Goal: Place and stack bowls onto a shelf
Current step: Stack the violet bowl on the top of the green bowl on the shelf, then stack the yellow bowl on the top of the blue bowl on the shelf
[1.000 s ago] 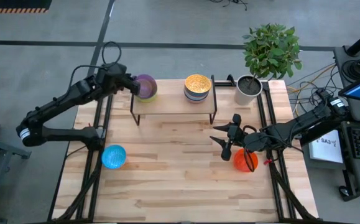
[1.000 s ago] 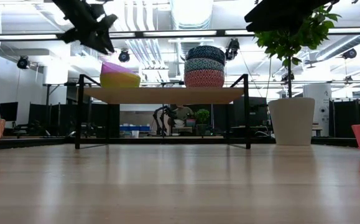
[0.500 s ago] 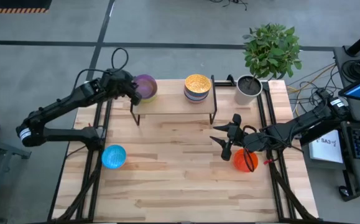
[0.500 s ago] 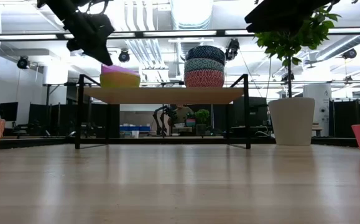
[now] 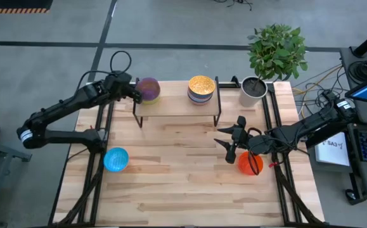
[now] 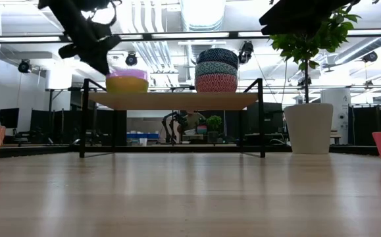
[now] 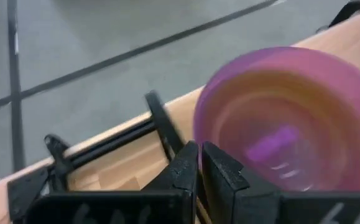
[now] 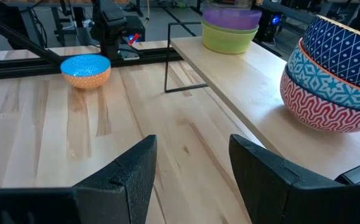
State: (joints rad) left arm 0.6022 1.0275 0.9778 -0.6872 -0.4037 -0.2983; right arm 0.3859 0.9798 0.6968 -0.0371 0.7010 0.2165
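With its fingers pressed together and empty, the left gripper [image 5: 134,94] sits just beside the stacked round purple plastic bowl [image 5: 149,88] at its nine o'clock, nearest the orange bowl with the light blue inside [image 5: 116,159] at six o'clock.

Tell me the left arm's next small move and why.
Probably pull the left gripper back off the shelf and swing toward the blue-lined bowl on the table. Its fingers are shut and empty beside the purple bowl, which already sits nested in the yellow-green one. The right gripper waits open by the orange-red bowl.
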